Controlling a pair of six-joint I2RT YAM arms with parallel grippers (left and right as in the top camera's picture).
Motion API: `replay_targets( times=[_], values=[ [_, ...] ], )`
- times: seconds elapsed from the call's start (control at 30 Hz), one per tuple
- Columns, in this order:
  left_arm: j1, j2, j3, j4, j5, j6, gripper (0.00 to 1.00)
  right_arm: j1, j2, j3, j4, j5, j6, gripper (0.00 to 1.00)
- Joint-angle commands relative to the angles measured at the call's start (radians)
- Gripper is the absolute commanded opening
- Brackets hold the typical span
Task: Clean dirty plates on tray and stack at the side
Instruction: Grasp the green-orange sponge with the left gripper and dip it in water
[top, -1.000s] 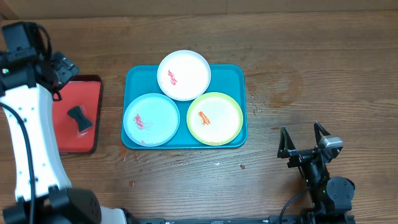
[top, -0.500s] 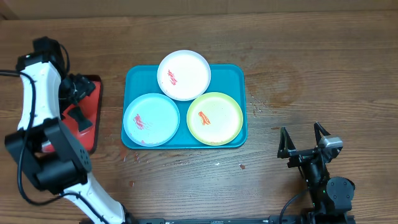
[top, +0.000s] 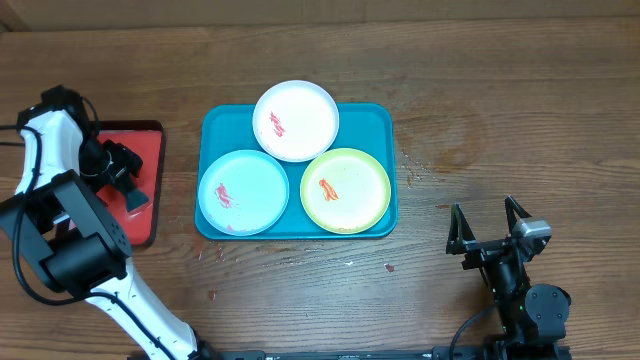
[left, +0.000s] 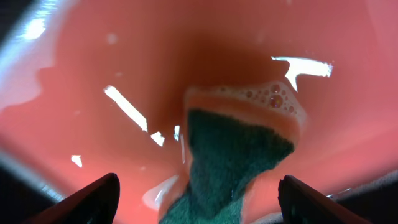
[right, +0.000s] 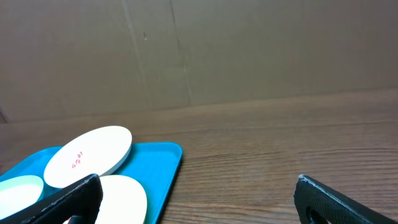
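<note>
The teal tray holds three smeared plates: white at the back, light blue front left, yellow-green front right. My left gripper is open low over the red tray, its fingers either side of a dark green sponge lying in soapy water. My right gripper is open and empty at the front right of the table. The right wrist view shows the tray, the white plate and the yellow-green plate.
The red tray with a dark rim sits left of the teal tray. Small red specks dot the wooden table in front of the teal tray. A cardboard wall stands behind the table.
My left arm has swung down and in over the red tray, bringing its gripper low around the sponge. The right arm has not moved.
</note>
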Motion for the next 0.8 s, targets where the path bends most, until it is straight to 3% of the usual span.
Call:
replay_targets(
  times=[0.0, 0.2, 0.27, 0.33, 0.43, 0.47, 0.5, 0.53, 0.57, 0.77],
  values=[
    [0.000, 0.048, 0.011, 0.001, 0.103, 0.083, 0.81, -0.001, -0.008, -0.010, 0.005, 0.003, -0.003, 1.00],
    [-0.001, 0.106, 0.004, 0.021, 0.098, 0.124, 0.59, -0.001, -0.008, -0.010, 0.005, 0.003, -0.004, 1.00],
    [0.003, 0.115, 0.004, 0.028, 0.094, 0.124, 0.45, -0.001, -0.008, -0.010, 0.005, 0.003, -0.003, 1.00],
    [0.006, 0.116, 0.005, 0.032, 0.084, 0.123, 0.23, -0.001, -0.008, -0.010, 0.005, 0.003, -0.004, 1.00],
    [0.017, 0.116, 0.006, 0.041, 0.055, 0.119, 0.16, -0.001, -0.008, -0.010, 0.005, 0.003, -0.004, 1.00],
    [0.022, 0.116, 0.006, 0.045, 0.044, 0.116, 0.18, -0.001, -0.008, -0.010, 0.005, 0.003, -0.004, 1.00],
    [0.028, 0.116, 0.006, 0.053, 0.034, 0.115, 0.29, -0.001, -0.008, -0.010, 0.005, 0.003, -0.003, 1.00],
    [0.038, 0.116, 0.006, 0.066, 0.032, 0.115, 0.70, -0.001, -0.008, -0.010, 0.005, 0.003, -0.004, 1.00],
    [0.045, 0.116, 0.006, 0.075, 0.032, 0.115, 0.98, -0.001, -0.008, -0.010, 0.005, 0.003, -0.004, 1.00],
    [0.066, 0.116, 0.006, 0.129, 0.032, 0.116, 1.00, -0.001, -0.008, -0.010, 0.005, 0.003, -0.003, 1.00]
  ],
)
